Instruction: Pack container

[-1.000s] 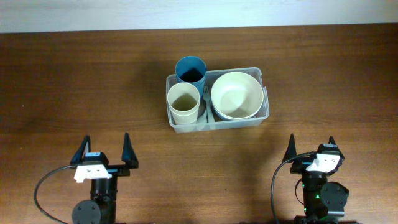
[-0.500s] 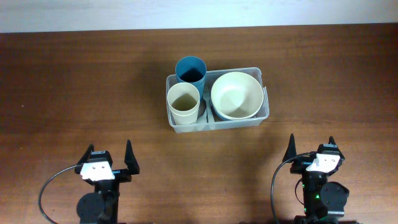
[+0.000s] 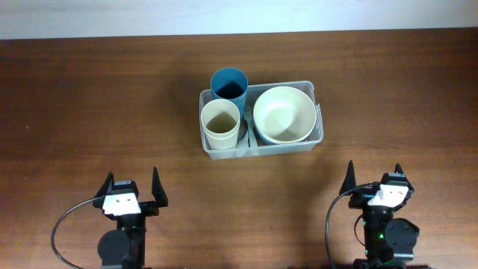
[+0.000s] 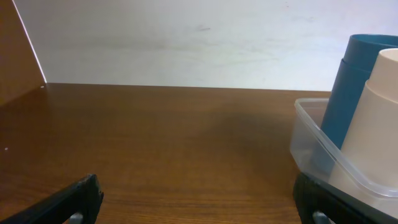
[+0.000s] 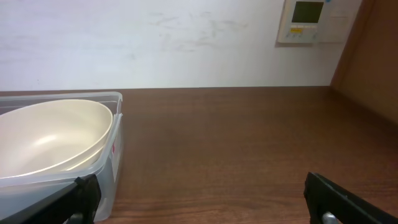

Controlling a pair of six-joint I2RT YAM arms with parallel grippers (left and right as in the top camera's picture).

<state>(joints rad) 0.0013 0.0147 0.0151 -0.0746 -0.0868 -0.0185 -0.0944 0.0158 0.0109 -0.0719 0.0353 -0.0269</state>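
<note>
Possibly a lab, bare white wall (image 5: 186, 43), wall thermostat (image 5: 317, 20)

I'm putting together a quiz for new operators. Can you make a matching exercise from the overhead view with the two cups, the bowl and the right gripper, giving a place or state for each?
Things:
1. blue cup
2. cream cup
3. cream bowl
4. right gripper

Places or states:
a. open, holding nothing, apart from the container
b. right part of the container
c. far left corner of the container
d. near left corner of the container

Pairs: 1-c, 2-d, 3-b, 4-a
</note>
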